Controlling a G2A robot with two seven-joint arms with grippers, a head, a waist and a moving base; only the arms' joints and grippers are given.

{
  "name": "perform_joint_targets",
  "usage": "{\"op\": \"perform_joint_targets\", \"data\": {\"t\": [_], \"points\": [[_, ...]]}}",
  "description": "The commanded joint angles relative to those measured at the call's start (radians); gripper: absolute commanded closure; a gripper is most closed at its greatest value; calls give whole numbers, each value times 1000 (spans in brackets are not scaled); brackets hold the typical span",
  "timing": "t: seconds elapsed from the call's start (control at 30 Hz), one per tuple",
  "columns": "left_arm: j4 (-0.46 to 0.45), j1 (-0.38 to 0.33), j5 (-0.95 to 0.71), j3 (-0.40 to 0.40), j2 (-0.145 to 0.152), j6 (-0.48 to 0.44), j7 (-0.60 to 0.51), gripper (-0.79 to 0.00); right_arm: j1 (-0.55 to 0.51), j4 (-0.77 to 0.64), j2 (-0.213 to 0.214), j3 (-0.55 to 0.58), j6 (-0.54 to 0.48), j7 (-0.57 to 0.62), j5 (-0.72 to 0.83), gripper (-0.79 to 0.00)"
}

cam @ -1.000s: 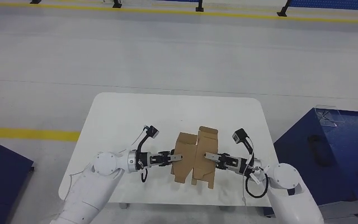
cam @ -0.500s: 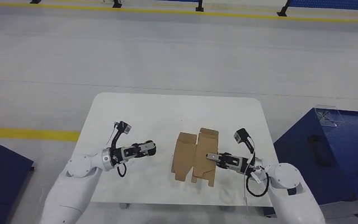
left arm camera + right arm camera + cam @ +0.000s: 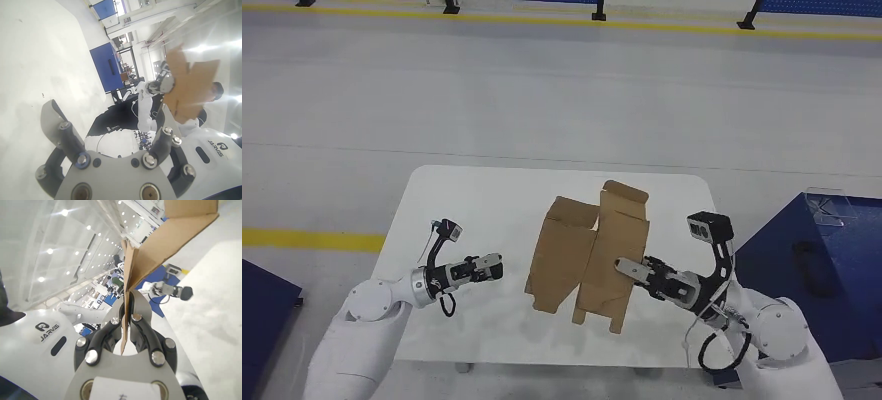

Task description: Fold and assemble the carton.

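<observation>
The flat brown carton [image 3: 587,258] hangs lifted above the white table [image 3: 482,200], tilted, with its flaps spread. My right gripper [image 3: 623,266] is shut on the carton's edge; in the right wrist view the cardboard [image 3: 147,251] runs between the closed fingers of that gripper [image 3: 127,306]. My left gripper [image 3: 494,268] is held well above the table at the left, well apart from the carton, open with nothing in it. In the left wrist view the left gripper [image 3: 105,108] has its fingers spread, and the carton [image 3: 189,91] shows far off.
A dark blue cabinet [image 3: 817,255] stands just past the table's right edge. Another blue block [image 3: 262,300] sits off the table's left side. Bare table surface lies between the left gripper and the carton.
The right gripper has raised the carton off the table and tilted it up. The left gripper let go of the carton's left edge and drew back to the left.
</observation>
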Motion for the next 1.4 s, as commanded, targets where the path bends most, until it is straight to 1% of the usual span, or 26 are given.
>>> {"op": "perform_joint_targets", "data": {"t": [0.0,0.07,0.17,0.53,0.57,0.6,0.63,0.67,0.77,0.8,0.87,0.93,1.03,1.1,1.2,1.27,1.33,1.37], "points": [[0,0,0,0,0,0,0,-785,-13,-97,0,5,-5,-23,-21,0],[0,0,0,0,0,0,0,-785,-21,-164,0,1,-3,-52,-61,0],[0,0,0,0,0,0,0,-785,-22,-224,0,-16,48,-98,-113,0],[0,0,0,0,0,0,0,-785,-22,-224,0,-16,48,-98,-113,0],[0,0,0,0,0,0,0,-785,-23,-224,-1,-17,50,-106,-108,0],[0,0,0,0,0,0,0,-785,-30,-222,-3,-33,70,-135,-56,0],[0,0,0,0,0,0,0,-785,-35,-219,-5,-60,131,-141,33,0],[0,0,0,0,0,0,0,-785,-28,-215,-5,-74,218,-144,132,0],[0,0,0,0,0,0,0,-785,31,-184,-9,-100,506,-145,484,0],[0,0,0,0,0,0,0,-785,54,-163,-10,-114,625,-138,620,0],[0,0,0,0,0,0,0,-785,105,-104,-11,-149,898,-126,902,0],[0,0,0,0,0,0,0,-785,169,-43,-13,-182,1120,-148,1123,0],[0,0,0,0,0,0,0,-785,237,61,-22,-262,1343,-213,1453,0],[0,0,0,0,0,0,0,-785,272,127,-28,-328,1441,-281,1677,0],[0,0,0,0,0,0,0,-785,324,185,-27,-490,1444,-433,2072,0],[0,0,0,0,0,0,0,-785,362,207,-20,-565,1444,-551,2310,0],[0,0,0,0,0,0,0,-785,388,231,-12,-604,1444,-657,2479,0],[0,0,0,0,0,0,0,-785,399,239,-8,-610,1444,-703,2530,0]]}}
